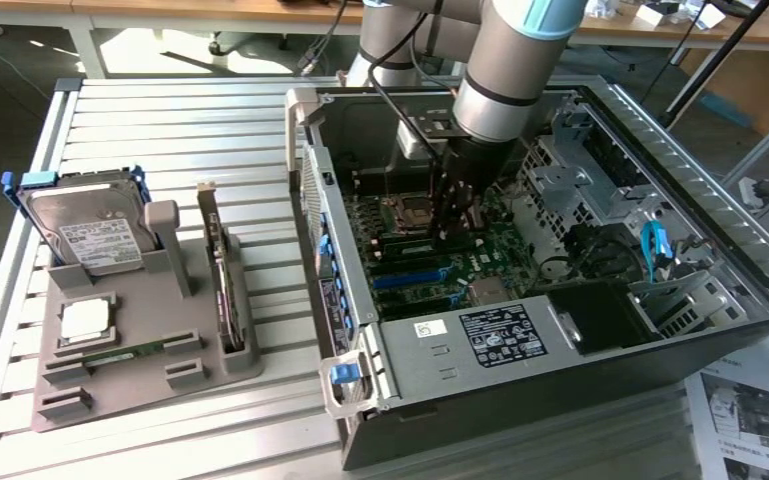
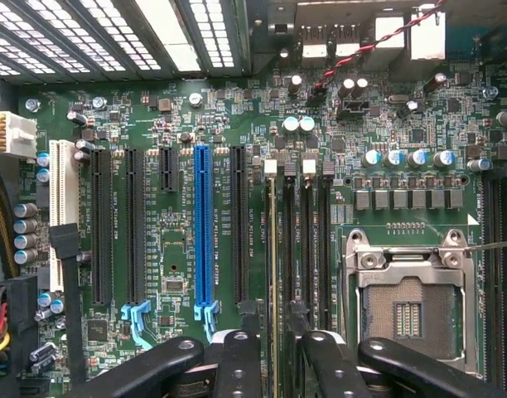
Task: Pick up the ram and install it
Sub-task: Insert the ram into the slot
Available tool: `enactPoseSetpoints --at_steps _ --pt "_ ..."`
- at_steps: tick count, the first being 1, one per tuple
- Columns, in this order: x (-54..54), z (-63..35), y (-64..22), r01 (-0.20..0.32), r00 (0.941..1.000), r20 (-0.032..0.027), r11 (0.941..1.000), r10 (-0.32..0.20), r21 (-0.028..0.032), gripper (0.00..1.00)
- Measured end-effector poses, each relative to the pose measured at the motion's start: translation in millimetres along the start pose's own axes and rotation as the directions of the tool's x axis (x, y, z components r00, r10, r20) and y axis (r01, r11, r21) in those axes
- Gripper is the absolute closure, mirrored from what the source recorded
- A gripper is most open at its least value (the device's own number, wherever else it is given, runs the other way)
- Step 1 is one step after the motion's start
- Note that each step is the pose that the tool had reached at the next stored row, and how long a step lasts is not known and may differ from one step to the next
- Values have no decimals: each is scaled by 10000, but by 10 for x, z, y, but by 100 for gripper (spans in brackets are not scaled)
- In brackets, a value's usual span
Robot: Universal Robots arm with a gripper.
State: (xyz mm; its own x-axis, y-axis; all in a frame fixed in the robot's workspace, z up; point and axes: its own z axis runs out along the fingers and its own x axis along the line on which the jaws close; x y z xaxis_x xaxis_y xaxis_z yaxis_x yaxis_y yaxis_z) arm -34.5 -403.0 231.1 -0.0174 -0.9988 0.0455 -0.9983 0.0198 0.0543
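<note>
A ram (image 2: 274, 249) stands on edge in a memory slot of the motherboard (image 2: 171, 249), beside the processor socket (image 2: 407, 311). My gripper (image 2: 278, 373) hangs right over one end of it, open. Its fingers (image 2: 237, 365) sit on either side of the thin stick with small gaps. In the exterior view the gripper (image 1: 454, 235) reaches down into the open computer case (image 1: 704, 200) above the memory slots. A second green ram (image 1: 131, 353) stands on its long edge in the grey holder (image 1: 211, 385) on the exterior view's left.
The grey holder also carries a hard drive (image 1: 91, 235), a square silver processor chip (image 1: 87, 320) and a dark expansion card (image 1: 224, 290) on edge. Case walls, drive cages (image 1: 571, 185) and cables surround the arm. Papers (image 1: 758, 420) lie by the case.
</note>
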Motion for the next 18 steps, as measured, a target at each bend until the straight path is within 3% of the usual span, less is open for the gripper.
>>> enactPoseSetpoints --at_steps 6,11,16,18 --pt "3 -74 4 -1 10000 -5 10000 1 0 73" --pt "11 -243 13 0 10000 -10 10000 0 0 73" --pt "2 -336 18 -1 10000 -15 10000 1 2 75" --pt "-2 -355 19 -1 10000 -20 10000 1 2 88"
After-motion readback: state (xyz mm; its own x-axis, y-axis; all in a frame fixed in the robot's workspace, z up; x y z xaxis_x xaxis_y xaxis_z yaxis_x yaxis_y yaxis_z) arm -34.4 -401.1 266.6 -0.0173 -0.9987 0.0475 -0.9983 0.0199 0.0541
